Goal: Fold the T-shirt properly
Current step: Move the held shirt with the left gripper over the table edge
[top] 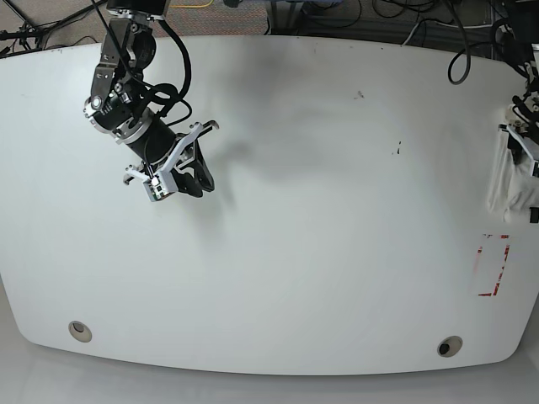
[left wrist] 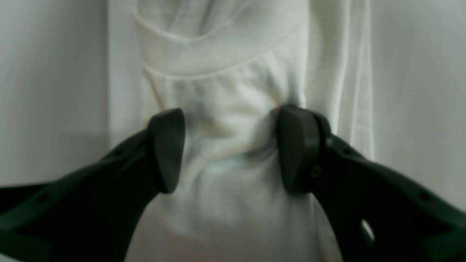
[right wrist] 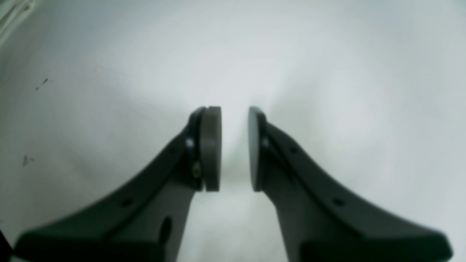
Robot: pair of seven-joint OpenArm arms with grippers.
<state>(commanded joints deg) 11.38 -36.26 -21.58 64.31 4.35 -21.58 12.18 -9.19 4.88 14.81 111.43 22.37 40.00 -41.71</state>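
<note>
The white T-shirt hangs bunched in a narrow bundle at the table's far right edge. In the left wrist view the T-shirt shows a seam and folds, and my left gripper is shut on the gathered cloth, its pads pressing creases into it. In the base view that gripper is mostly cut off by the right edge. My right gripper hovers over the bare table at the back left, far from the shirt. In its own wrist view the right gripper stands narrowly open with nothing between its pads.
The white table has a red tape rectangle near its right edge, below the hanging shirt. Two round holes sit near the front edge. Cables lie beyond the back edge.
</note>
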